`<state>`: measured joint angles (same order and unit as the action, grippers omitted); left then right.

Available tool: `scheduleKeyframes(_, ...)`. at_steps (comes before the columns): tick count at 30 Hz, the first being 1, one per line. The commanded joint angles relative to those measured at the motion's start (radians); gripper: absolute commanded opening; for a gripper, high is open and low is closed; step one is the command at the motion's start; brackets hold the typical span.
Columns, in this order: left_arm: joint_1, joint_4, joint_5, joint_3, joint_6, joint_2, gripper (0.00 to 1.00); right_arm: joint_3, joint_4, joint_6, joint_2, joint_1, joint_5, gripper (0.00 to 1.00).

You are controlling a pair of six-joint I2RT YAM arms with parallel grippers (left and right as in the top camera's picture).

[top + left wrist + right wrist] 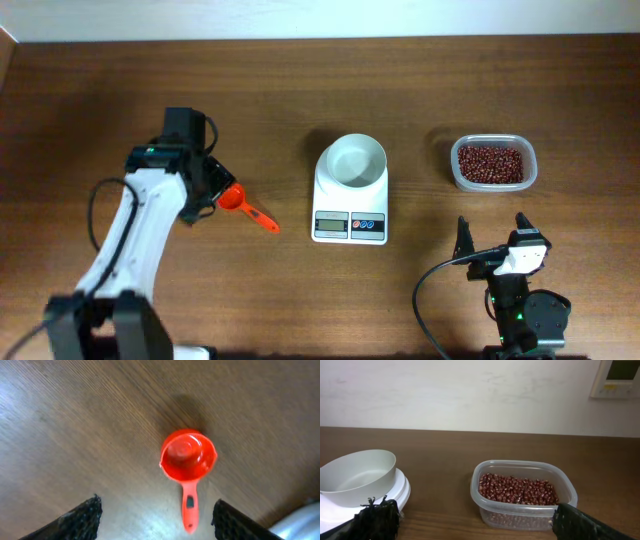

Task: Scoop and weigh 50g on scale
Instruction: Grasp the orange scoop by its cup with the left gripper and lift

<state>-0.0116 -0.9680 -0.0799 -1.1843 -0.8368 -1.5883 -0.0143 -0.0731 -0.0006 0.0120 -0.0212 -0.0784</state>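
While the scoop lies loose on the desk, step in hand: picking up the tool. No beans have been moved yet.
Left gripper [157, 512]: hangs over the orange-red measuring scoop [188, 456] with its fingers apart. The handle lies in the gap between them and neither finger touches it.
Scoop: empty, cup mouth up. Its cup is next to the left gripper and its handle points toward the scale [350, 205].
Right gripper [492, 238]: fingers apart and holding nothing. It sits at the near edge of the desk [300, 90], facing the tub [520, 515].
Next move, as I judge it: lower the left gripper, centre the thin handle in the gap and pinch it. The handle lies flat on the wood, so the fingers must go low or they will slip off. The scoop then has to cross past the scale to reach the tub.
Beans [490, 163]: small, oval, glossy dark red-brown grains. They lie loose and shallow in the clear rectangular tub at the right of the desk, well apart from the scoop.
Scale: white, mid-desk between the scoop and the tub. Its round white bowl [357, 161] is empty and its display is too small to read.
Progress: nothing weighed.
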Motion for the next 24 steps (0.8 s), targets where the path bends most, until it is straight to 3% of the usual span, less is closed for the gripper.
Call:
scheduleKeyframes(1,0.002,0.018,-0.015,-0.01,-0.062,-0.113,0.56,0.009,0.001,0.0,-0.006,-0.005,0.005,0.99)
scheduleKeyframes(4,0.002,0.062,-0.015,-0.01,-0.071,-0.208,0.55,0.009,0.001,0.0,-0.006,-0.005,0.005,0.99)
scheduleKeyframes(6,0.001,0.098,-0.015,-0.005,-0.072,-0.251,0.48,0.009,0.001,0.0,-0.006,-0.005,0.005,0.99)
scheduleKeyframes(12,0.0,0.253,-0.01,0.079,-0.071,-0.271,0.39,0.009,0.001,0.0,-0.006,-0.005,0.005,0.99)
scheduleKeyframes(15,-0.008,0.293,-0.003,0.124,-0.072,-0.271,0.23,0.009,0.001,0.0,-0.006,-0.005,0.005,0.99)
scheduleKeyframes(16,-0.008,0.306,-0.003,0.137,-0.072,-0.271,0.04,0.009,0.001,0.0,-0.006,-0.005,0.005,0.99)
scheduleKeyframes(17,-0.008,0.306,-0.003,0.139,-0.076,-0.271,0.0,0.009,0.001,0.0,-0.006,-0.005,0.005,0.99)
scheduleKeyframes(21,-0.007,0.255,0.005,0.138,-0.075,-0.241,0.0,0.009,0.001,0.0,-0.006,-0.005,0.005,0.99)
scheduleKeyframes(24,-0.007,0.225,0.004,0.138,-0.075,-0.111,0.0,0.009,0.001,0.0,-0.006,-0.005,0.005,0.99)
